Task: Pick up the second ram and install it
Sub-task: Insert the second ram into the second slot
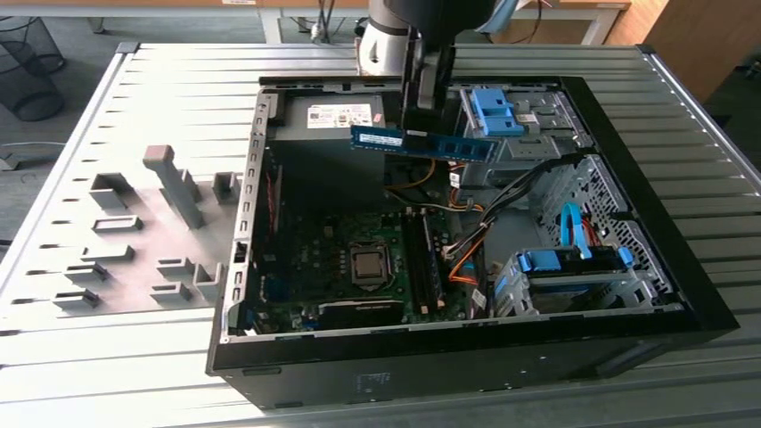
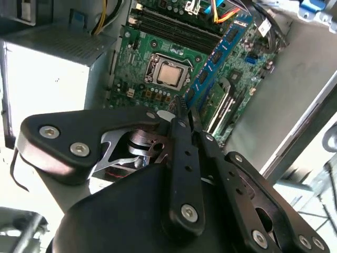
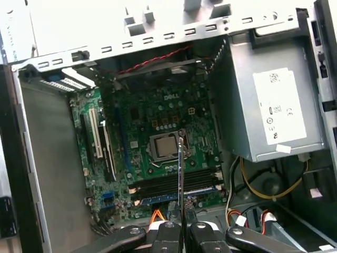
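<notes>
The gripper [image 1: 425, 134] hangs above the open computer case [image 1: 666, 259], its fingers pressed on the second ram [image 1: 423, 143], which it holds clear of everything below. In the exterior view the blue-green stick lies level and lengthwise across the fingers, over the rear part of the case, just in front of the grey power supply [image 1: 333, 116] and beside the blue drive bracket [image 1: 494, 111]. The motherboard [image 1: 345, 259] sits on the floor of the case well below the stick, with its processor socket [image 1: 370, 265] near the middle and the dark memory slots [image 1: 422, 259] running alongside the socket. In the first wrist view the second ram [image 3: 180, 184] is seen edge-on as a thin line rising from the gripper [image 3: 180, 227], crossing over the memory slots [image 3: 174, 187] and ending beside the socket. In the second wrist view the stick [image 2: 216, 63] juts out from the gripper [image 2: 184, 113] toward the motherboard. Outside the case, on the metal table [image 1: 71, 357], stand several grey holder blocks [image 1: 167, 187].
</notes>
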{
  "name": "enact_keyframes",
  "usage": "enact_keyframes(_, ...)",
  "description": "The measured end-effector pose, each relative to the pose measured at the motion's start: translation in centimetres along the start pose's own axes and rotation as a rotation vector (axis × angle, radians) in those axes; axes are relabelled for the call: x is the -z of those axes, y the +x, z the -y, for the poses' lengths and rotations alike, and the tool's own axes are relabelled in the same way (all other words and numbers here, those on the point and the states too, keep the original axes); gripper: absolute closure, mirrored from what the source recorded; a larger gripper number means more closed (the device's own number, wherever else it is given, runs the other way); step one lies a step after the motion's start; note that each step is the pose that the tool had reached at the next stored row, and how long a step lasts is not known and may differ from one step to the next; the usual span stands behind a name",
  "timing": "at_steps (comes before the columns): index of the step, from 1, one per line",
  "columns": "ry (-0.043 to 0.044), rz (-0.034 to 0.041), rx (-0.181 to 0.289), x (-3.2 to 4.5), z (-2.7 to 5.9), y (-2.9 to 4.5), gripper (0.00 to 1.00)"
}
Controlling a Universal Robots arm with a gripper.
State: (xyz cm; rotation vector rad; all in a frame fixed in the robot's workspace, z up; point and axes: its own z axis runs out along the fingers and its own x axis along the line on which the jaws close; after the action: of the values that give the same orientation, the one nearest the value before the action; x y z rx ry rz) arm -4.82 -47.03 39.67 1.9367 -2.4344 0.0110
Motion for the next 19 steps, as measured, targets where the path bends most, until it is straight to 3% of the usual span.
enact_keyframes(5, 0.0002, -0.0016, -0.007, -0.18, -0.02, -0.21, 0.86)
enact_keyframes(19, -0.0070, 0.0016, -0.251, -1.12, -0.01, -0.25, 0.86)
